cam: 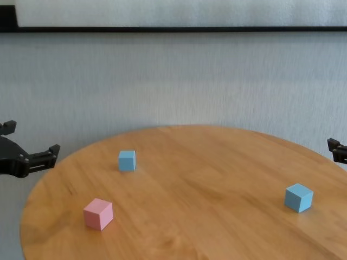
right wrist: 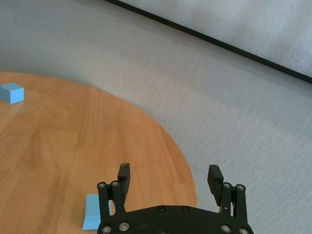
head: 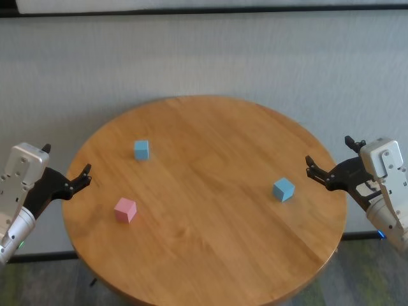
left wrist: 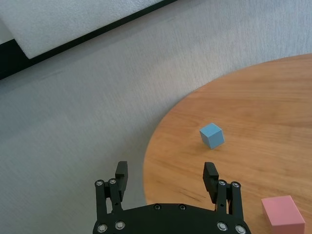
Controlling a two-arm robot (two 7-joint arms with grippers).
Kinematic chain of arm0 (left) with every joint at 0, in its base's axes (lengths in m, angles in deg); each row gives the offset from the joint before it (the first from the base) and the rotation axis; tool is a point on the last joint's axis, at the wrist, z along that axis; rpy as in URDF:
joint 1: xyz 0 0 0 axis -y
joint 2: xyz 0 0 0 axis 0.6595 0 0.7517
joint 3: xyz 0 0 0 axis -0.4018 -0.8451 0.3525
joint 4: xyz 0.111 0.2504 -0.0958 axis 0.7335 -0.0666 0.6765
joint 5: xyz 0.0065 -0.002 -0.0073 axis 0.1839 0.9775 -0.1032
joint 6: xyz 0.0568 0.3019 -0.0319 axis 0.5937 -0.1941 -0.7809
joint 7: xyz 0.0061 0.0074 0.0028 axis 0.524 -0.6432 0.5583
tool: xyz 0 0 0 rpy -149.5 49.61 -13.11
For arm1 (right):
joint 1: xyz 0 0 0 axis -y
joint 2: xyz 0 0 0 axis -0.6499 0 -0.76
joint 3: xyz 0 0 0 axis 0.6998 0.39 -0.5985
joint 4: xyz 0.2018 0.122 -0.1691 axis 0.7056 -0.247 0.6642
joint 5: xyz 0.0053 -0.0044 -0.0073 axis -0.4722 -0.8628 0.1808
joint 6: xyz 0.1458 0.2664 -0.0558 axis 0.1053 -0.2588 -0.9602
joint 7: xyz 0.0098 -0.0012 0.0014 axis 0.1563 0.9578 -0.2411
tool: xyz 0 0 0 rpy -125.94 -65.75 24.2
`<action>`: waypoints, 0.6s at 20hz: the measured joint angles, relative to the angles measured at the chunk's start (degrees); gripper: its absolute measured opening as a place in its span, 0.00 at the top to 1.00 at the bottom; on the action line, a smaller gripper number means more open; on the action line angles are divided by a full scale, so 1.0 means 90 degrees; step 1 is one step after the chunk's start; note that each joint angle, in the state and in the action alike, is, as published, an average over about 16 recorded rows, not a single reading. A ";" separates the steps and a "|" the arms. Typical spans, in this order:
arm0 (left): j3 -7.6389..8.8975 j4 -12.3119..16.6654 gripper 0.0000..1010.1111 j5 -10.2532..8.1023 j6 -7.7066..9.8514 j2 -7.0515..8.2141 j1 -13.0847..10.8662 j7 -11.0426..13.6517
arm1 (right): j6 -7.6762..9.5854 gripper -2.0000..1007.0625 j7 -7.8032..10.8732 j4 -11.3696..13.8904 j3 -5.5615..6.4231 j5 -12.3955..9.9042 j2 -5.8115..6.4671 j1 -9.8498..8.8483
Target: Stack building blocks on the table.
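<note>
Head view: the left gripper [head: 65,169] is seen at the left edge of the frame and the right gripper [head: 328,160] at the right edge, each with fingers spread wide and nothing held, just off the rim of the table [head: 204,255]. Three building blocks are spread well apart on the top: a pink block [head: 125,209] at lower left, one blue block [head: 141,149] above it, the other blue block [head: 284,189] at right of centre.

Table [head: 210,255]: warm honey-brown, wood-grain streaks. Pink block [head: 125,209]: pale matte pink, plain. 2 blue blocks, far-left one [head: 141,149] and right one [head: 284,189]: light blue, plain. Floor [head: 210,57]: grey, fine-textured. Baseboard strip [cam: 179,29]: black. Left gripper [head: 67,172] and right gripper [head: 328,159]: black fingers, silver-white bodies.
</note>
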State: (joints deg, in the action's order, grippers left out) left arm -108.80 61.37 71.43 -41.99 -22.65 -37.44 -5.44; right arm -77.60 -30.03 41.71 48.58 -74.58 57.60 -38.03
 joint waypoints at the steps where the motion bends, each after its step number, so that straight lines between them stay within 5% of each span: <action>1: -0.0006 0.0063 0.01 0.0031 0.0064 0.0025 -0.0010 -0.0005 | 0.0000 0.00 0.0000 0.0000 0.0000 0.0000 0.0000 0.0000; 6: -0.0020 0.0534 0.01 0.0174 0.0575 0.0185 -0.0106 -0.0011 | 0.0000 0.00 0.0000 0.0000 0.0000 0.0000 0.0000 0.0000; 12: 0.0002 0.1393 0.01 0.0330 0.1460 0.0418 -0.0345 -0.0019 | 0.0000 0.00 0.0000 0.0000 0.0000 0.0000 0.0000 0.0000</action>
State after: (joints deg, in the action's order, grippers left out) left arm -108.78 73.91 74.40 -28.85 -18.88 -40.54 -5.61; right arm -77.60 -30.03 41.71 48.58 -74.58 57.60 -38.03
